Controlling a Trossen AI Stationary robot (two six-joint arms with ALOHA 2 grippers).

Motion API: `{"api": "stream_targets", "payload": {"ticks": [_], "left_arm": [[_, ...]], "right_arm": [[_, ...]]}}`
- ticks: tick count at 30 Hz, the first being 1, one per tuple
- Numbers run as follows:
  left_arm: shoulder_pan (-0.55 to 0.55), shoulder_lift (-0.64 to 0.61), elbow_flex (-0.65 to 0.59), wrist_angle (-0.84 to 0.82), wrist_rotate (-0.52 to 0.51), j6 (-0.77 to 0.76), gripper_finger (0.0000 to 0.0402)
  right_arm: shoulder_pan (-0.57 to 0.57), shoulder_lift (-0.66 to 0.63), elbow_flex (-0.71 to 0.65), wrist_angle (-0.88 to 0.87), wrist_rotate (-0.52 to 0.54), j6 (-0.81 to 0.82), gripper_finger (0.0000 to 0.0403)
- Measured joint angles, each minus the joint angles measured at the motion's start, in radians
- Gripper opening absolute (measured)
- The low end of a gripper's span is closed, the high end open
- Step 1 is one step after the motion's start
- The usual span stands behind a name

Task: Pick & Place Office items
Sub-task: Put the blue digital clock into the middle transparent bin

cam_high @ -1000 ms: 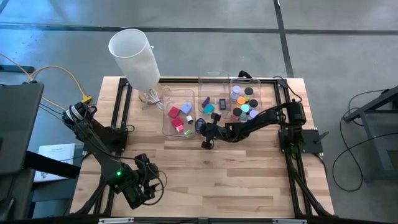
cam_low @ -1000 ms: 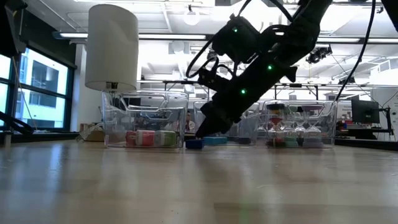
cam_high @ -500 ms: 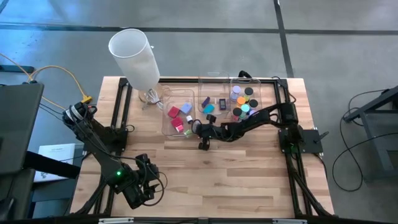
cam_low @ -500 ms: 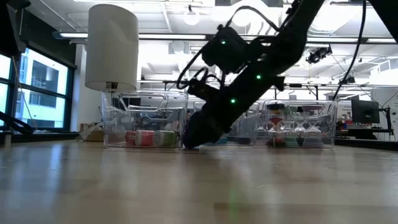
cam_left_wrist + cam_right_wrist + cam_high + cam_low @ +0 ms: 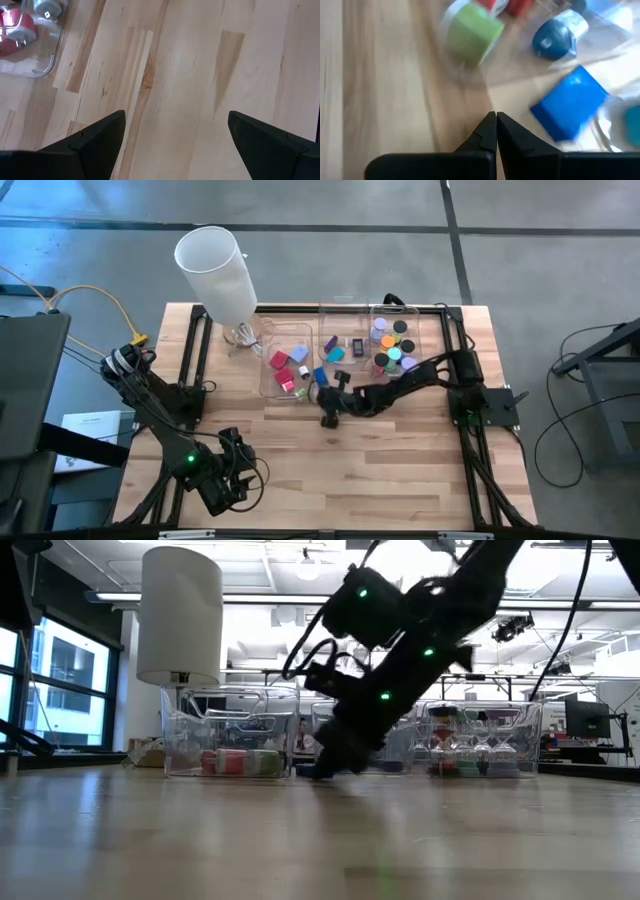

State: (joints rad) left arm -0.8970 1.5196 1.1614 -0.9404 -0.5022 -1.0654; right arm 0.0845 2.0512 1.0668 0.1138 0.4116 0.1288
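The right gripper (image 5: 329,416) reaches low over the table, jaws shut tight, a blue block (image 5: 320,376) at its twelve o'clock. The left gripper (image 5: 238,480) waits, jaws wide.

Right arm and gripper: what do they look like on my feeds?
The right arm is dark with black cables looped along it and small green lights in the low view. The right gripper has two black wedge-shaped fingers tapering to thin tips.

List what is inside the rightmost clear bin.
The rightmost clear bin holds sand timers with round caps: lavender, black, orange and teal ones show from above. The right arm reaches across its near edge, so anything beneath it there is covered. The timers stand upright.
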Motion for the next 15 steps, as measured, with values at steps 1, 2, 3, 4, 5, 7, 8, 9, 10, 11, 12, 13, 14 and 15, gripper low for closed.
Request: {"api": "stream_targets", "payload": {"ticks": [1,2,3,4,5,7,8,9,10,11,12,13,14,15], "left_arm": [[0.0,0.0,0.0,0.0,0.0,0.0,0.0344],[0.0,0.0,0.0,0.0,0.0,0.0,0.0344],[0.0,0.0,0.0,0.0,0.0,0.0,0.0344],[0.0,0.0,0.0,0.001,0.0,0.0,0.0344],[0.0,0.0,0.0,0.003,0.0,0.0,0.0344],[0.0,0.0,0.0,0.003,0.0,-0.001,0.0344],[0.0,0.0,0.0,0.004,0.0,-0.001,0.0344],[0.0,0.0,0.0,0.004,0.0,-0.001,0.0344],[0.0,0.0,0.0,0.007,0.0,-0.001,0.0344],[0.0,0.0,0.0,0.009,0.0,-0.002,0.0344],[0.0,0.0,0.0,0.009,0.0,-0.005,0.0344],[0.0,0.0,0.0,0.011,0.0,-0.005,0.0344],[0.0,0.0,0.0,0.015,0.0,-0.005,0.0344],[0.0,0.0,0.0,0.015,0.0,-0.005,0.0344]], "right_arm": [[0.014,-0.011,-0.003,-0.017,0.043,-0.011,0.0002],[0.024,-0.021,-0.004,-0.028,0.077,-0.025,0.0002],[0.033,-0.031,-0.007,-0.035,0.099,-0.035,0.0002],[0.036,-0.045,-0.008,-0.038,0.109,-0.048,0.0002],[0.033,-0.061,-0.008,-0.035,0.113,-0.054,0.0002],[0.013,-0.09,-0.003,-0.01,0.128,-0.055,0.0002],[0.003,-0.094,-0.002,-0.003,0.131,-0.054,0.0002],[-0.007,-0.095,-0.002,0.001,0.136,-0.055,0.0002],[-0.018,-0.092,0.001,0.005,0.138,-0.06,0.0002],[-0.029,-0.088,0.005,0.008,0.135,-0.07,0.0002],[-0.04,-0.088,0.01,0.006,0.13,-0.077,0.0002],[-0.051,-0.088,0.018,0.013,0.128,-0.08,0.0002],[-0.062,-0.088,0.024,0.024,0.119,-0.08,0.0002],[-0.073,-0.084,0.027,0.029,0.111,-0.079,0.0002]]}}
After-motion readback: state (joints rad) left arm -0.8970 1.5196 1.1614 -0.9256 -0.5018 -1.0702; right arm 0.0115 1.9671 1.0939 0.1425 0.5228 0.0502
